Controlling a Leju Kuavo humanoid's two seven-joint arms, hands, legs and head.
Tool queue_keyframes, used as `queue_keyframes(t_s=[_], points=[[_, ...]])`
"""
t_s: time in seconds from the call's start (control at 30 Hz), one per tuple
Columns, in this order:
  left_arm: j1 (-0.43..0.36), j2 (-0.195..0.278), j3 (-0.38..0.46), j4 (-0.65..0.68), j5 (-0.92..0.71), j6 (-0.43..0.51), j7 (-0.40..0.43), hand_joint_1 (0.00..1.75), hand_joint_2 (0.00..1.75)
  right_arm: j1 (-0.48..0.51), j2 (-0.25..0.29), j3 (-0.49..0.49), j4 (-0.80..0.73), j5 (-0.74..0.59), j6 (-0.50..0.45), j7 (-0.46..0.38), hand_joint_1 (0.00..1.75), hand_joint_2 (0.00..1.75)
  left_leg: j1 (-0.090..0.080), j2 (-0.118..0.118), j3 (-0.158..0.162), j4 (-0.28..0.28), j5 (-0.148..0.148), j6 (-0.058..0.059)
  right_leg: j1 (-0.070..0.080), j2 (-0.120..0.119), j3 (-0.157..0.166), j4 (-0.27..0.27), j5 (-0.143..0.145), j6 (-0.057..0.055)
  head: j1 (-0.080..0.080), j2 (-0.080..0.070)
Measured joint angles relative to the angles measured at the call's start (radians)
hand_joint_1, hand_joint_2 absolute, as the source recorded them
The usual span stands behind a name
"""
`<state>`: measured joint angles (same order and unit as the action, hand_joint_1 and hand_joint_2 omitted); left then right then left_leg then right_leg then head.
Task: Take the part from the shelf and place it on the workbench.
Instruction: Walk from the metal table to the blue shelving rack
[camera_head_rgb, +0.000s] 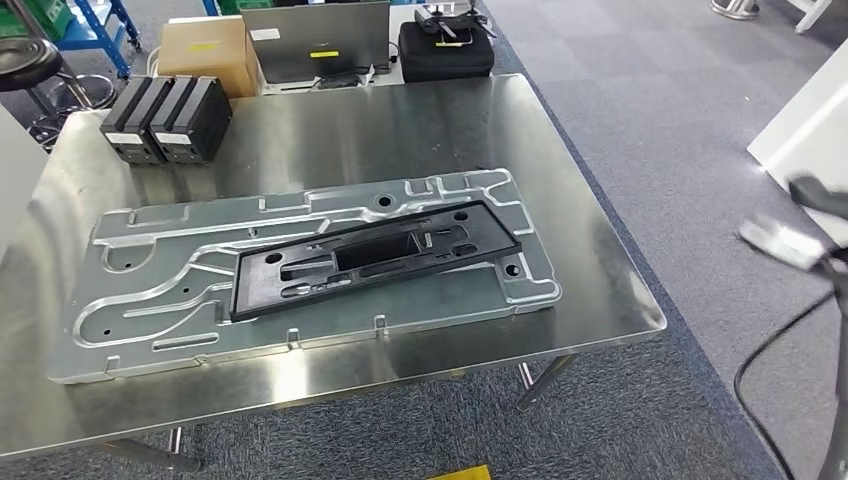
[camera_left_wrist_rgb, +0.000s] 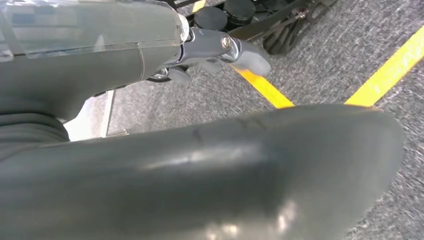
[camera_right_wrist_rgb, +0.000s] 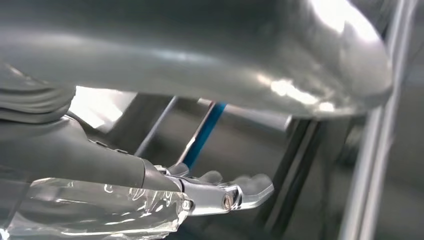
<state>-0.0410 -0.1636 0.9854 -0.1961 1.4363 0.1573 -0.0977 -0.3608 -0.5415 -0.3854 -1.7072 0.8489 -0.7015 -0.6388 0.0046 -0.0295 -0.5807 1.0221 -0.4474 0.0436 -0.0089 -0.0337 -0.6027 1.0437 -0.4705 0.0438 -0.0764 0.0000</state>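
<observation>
A black part (camera_head_rgb: 375, 258) lies flat on the silver plate (camera_head_rgb: 140, 300) on the bench (camera_head_rgb: 420, 130), its long axis set along the plate's length. The left robot hand (camera_left_wrist_rgb: 220, 50) and the right robot hand (camera_right_wrist_rgb: 220, 192) are held empty, fingers apart; which is nearer cannot be told.

A blurred grey object (camera_head_rgb: 790, 243) near the right edge of the head view was too smeared to identify. The laptop (camera_head_rgb: 315, 40) and the black case (camera_head_rgb: 445, 48) beyond the far edge of the workbench (camera_head_rgb: 600, 290) were in view near the picture's top. In the right wrist view the background behind the right hand (camera_right_wrist_rgb: 220, 192) was out of focus.
</observation>
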Motion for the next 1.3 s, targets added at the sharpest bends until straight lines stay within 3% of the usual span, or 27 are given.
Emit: queue_keyframes(t_s=[0.1,0.13,0.17,0.2,0.27,0.33,0.37,0.4,0.47,0.5,0.57,0.6,0.63,0.67,0.7,0.77,0.83,0.87,0.93,0.97,1.0,1.1,1.13,1.17,1.2,1.27,1.3], points=[[-0.003,-0.004,0.011,0.0,0.0,-0.004,0.014,0.0,0.0,0.243,0.174,-0.224,-0.17,-0.056,0.0,-0.044,0.0,0.0,-0.006,0.002,-0.015,-0.004,0.014,0.011,-0.006,0.027,-0.057,0.165,-0.121,0.008,0.0,0.0],[-0.005,-0.006,0.014,0.0,0.0,-0.005,0.018,0.0,0.0,0.31,0.24,-0.272,-0.206,-0.061,0.0,-0.046,0.0,0.0,-0.01,0.003,-0.022,-0.004,0.019,0.012,-0.006,0.029,-0.07,0.212,-0.143,0.008,0.0,0.0],[-0.006,-0.007,0.016,0.0,0.0,-0.006,0.02,0.0,0.0,0.369,0.311,-0.312,-0.231,-0.061,0.0,-0.047,0.0,0.0,-0.014,0.004,-0.029,-0.004,0.023,0.011,-0.006,0.03,-0.067,0.231,-0.146,0.006,0.0,0.0],[-0.007,-0.008,0.017,0.0,0.0,-0.006,0.022,0.0,0.0,0.415,0.382,-0.347,-0.238,-0.058,0.002,-0.047,0.0,0.0,-0.018,0.007,-0.036,-0.004,0.029,0.01,-0.006,0.03,-0.044,0.209,-0.129,0.002,0.0,0.0],[-0.011,-0.012,0.017,0.0,0.0,-0.008,0.022,0.0,0.0,0.463,0.509,-0.409,-0.183,-0.052,0.017,-0.043,0.0,0.0,-0.024,0.014,-0.05,-0.004,0.042,0.007,-0.002,0.028,0.046,0.079,-0.086,-0.013,0.0,0.0],[-0.016,-0.018,0.017,0.0,0.0,-0.008,0.014,0.0,0.0,0.459,0.597,-0.476,-0.008,-0.035,0.041,-0.003,0.0,0.0,-0.024,0.023,-0.053,-0.01,0.056,-0.003,0.009,0.025,0.116,-0.031,-0.063,-0.029,-0.001,0.0],[-0.018,-0.021,0.016,0.0,0.0,-0.008,0.009,0.0,0.0,0.439,0.619,-0.521,0.142,-0.014,0.053,0.053,0.0,0.0,-0.019,0.027,-0.052,-0.014,0.063,-0.009,0.017,0.024,0.129,-0.058,-0.06,-0.038,-0.001,0.0],[-0.02,-0.022,0.016,0.0,0.0,-0.006,0.002,0.0,0.0,0.413,0.631,-0.574,0.321,0.007,0.078,0.151,0.0,0.0,-0.014,0.029,-0.049,-0.02,0.072,-0.016,0.024,0.024,0.129,-0.066,-0.047,-0.045,-0.002,0.0],[-0.022,-0.019,0.015,0.0,0.0,-0.002,-0.014,0.0,0.0,0.363,0.651,-0.689,0.668,0.024,0.18,0.443,0.0,0.0,-0.008,0.03,-0.052,-0.021,0.073,-0.028,0.027,0.02,0.126,-0.091,-0.02,-0.059,-0.002,0.0],[-0.022,-0.017,0.015,0.0,0.0,-0.001,-0.022,0.0,0.0,0.348,0.663,-0.737,0.801,0.02,0.242,0.6,0.0,0.0,-0.008,0.029,-0.059,-0.005,0.047,-0.033,0.024,0.017,0.119,-0.099,-0.005,-0.065,-0.002,0.0],[-0.02,-0.011,0.015,0.0,0.0,0.0,-0.029,0.0,0.0,0.328,0.687,-0.802,1.001,0.014,0.309,0.807,0.0,0.0,-0.007,0.028,-0.08,0.083,-0.058,-0.045,0.018,0.016,0.095,-0.105,0.023,-0.071,-0.002,0.0],[-0.021,-0.008,0.015,0.0,0.0,0.0,-0.03,0.0,0.0,0.322,0.697,-0.825,1.085,0.014,0.318,0.841,0.0,0.0,-0.006,0.028,-0.09,0.146,-0.11,-0.05,0.015,0.018,0.077,-0.103,0.035,-0.072,-0.002,0.0],[-0.022,-0.005,0.015,0.0,0.0,-0.001,-0.03,0.0,0.0,0.316,0.706,-0.844,1.154,0.013,0.32,0.835,0.0,0.0,-0.005,0.028,-0.095,0.204,-0.14,-0.055,0.013,0.02,0.058,-0.1,0.047,-0.071,-0.002,0.0],[-0.025,-0.002,0.014,0.0,0.0,-0.001,-0.03,0.0,0.0,0.31,0.713,-0.861,1.21,0.014,0.321,0.81,0.0,0.0,-0.004,0.028,-0.088,0.241,-0.144,-0.059,0.011,0.021,0.039,-0.095,0.059,-0.07,-0.002,0.0],[-0.028,0.0,0.014,0.0,0.0,-0.002,-0.03,0.0,0.0,0.303,0.716,-0.876,1.253,0.014,0.321,0.785,0.0,0.0,-0.004,0.028,-0.067,0.245,-0.125,-0.061,0.008,0.022,0.019,-0.089,0.069,-0.068,-0.002,0.0],[-0.033,0.005,0.014,0.0,0.0,-0.002,-0.03,0.0,0.0,0.289,0.717,-0.901,1.32,0.014,0.323,0.762,0.0,0.0,-0.003,0.028,0.028,0.151,-0.077,-0.062,0.005,0.023,-0.019,-0.071,0.087,-0.062,-0.002,0.0],[-0.037,0.008,0.014,-0.001,0.0,-0.002,-0.029,0.0,0.0,0.279,0.717,-0.917,1.367,0.014,0.325,0.758,0.0,0.0,-0.006,0.027,0.142,0.0,-0.087,-0.056,0.007,0.023,-0.044,-0.051,0.1,-0.052,-0.002,0.0],[-0.038,0.009,0.014,-0.001,0.0,-0.002,-0.029,0.0,0.0,0.275,0.716,-0.923,1.383,0.014,0.326,0.757,0.0,0.0,-0.008,0.026,0.174,-0.048,-0.102,-0.051,0.007,0.023,-0.048,-0.044,0.106,-0.047,-0.002,0.0],[-0.036,0.01,0.014,-0.001,0.0,-0.001,-0.028,0.0,0.0,0.27,0.716,-0.934,1.41,0.014,0.327,0.756,0.0,0.0,-0.011,0.025,0.175,-0.065,-0.102,-0.036,0.007,0.022,-0.05,-0.044,0.123,-0.035,-0.001,0.0],[-0.035,0.01,0.014,-0.001,0.0,-0.001,-0.028,0.0,0.0,0.268,0.715,-0.938,1.42,0.014,0.327,0.756,0.0,0.0,-0.01,0.028,0.168,-0.067,-0.091,-0.028,0.005,0.024,-0.055,-0.038,0.117,-0.03,-0.001,0.0],[-0.036,0.011,0.014,-0.001,0.0,-0.001,-0.028,0.0,0.0,0.267,0.715,-0.941,1.428,0.014,0.327,0.756,0.0,0.0,-0.009,0.031,0.157,-0.067,-0.078,-0.019,0.002,0.026,-0.062,-0.021,0.092,-0.025,-0.001,0.0],[-0.037,0.011,0.014,-0.002,0.0,-0.001,-0.028,0.0,0.0,0.267,0.714,-0.949,1.448,0.014,0.327,0.756,0.0,0.0,-0.009,0.037,0.113,-0.067,-0.039,-0.006,-0.004,0.032,-0.096,0.124,-0.065,-0.015,-0.001,0.0],[-0.037,0.011,0.014,-0.002,0.0,-0.001,-0.028,0.0,0.0,0.266,0.714,-0.951,1.453,0.014,0.327,0.756,0.0,0.0,-0.01,0.039,0.096,-0.065,-0.027,-0.006,-0.005,0.032,-0.101,0.182,-0.098,-0.011,-0.001,0.0],[-0.036,0.011,0.014,-0.002,0.0,-0.001,-0.028,0.0,0.0,0.265,0.714,-0.952,1.457,0.014,0.327,0.756,0.0,0.44,-0.011,0.041,0.078,-0.061,-0.016,-0.008,-0.006,0.032,-0.099,0.226,-0.103,-0.007,-0.001,0.0],[-0.037,0.011,0.014,-0.002,0.0,-0.001,-0.028,0.0,0.0,0.264,0.713,-0.953,1.46,0.014,0.327,0.756,0.0,0.87,-0.011,0.042,0.059,-0.056,-0.005,-0.01,-0.008,0.032,-0.084,0.243,-0.084,-0.005,-0.001,0.0],[-0.038,0.011,0.014,-0.002,0.0,-0.001,-0.028,0.0,0.0,0.261,0.712,-0.953,1.468,0.013,0.339,0.764,0.0,1.75,-0.011,0.044,0.022,-0.042,0.014,-0.016,-0.011,0.032,-0.01,0.185,-0.029,-0.006,-0.001,0.0],[-0.039,0.011,0.014,-0.002,0.0,-0.001,-0.028,0.0,0.0,0.259,0.712,-0.954,1.471,0.009,0.37,0.784,0.0,1.75,-0.011,0.044,0.007,-0.035,0.021,-0.019,-0.011,0.032,0.049,0.116,-0.025,-0.009,-0.001,0.0]])
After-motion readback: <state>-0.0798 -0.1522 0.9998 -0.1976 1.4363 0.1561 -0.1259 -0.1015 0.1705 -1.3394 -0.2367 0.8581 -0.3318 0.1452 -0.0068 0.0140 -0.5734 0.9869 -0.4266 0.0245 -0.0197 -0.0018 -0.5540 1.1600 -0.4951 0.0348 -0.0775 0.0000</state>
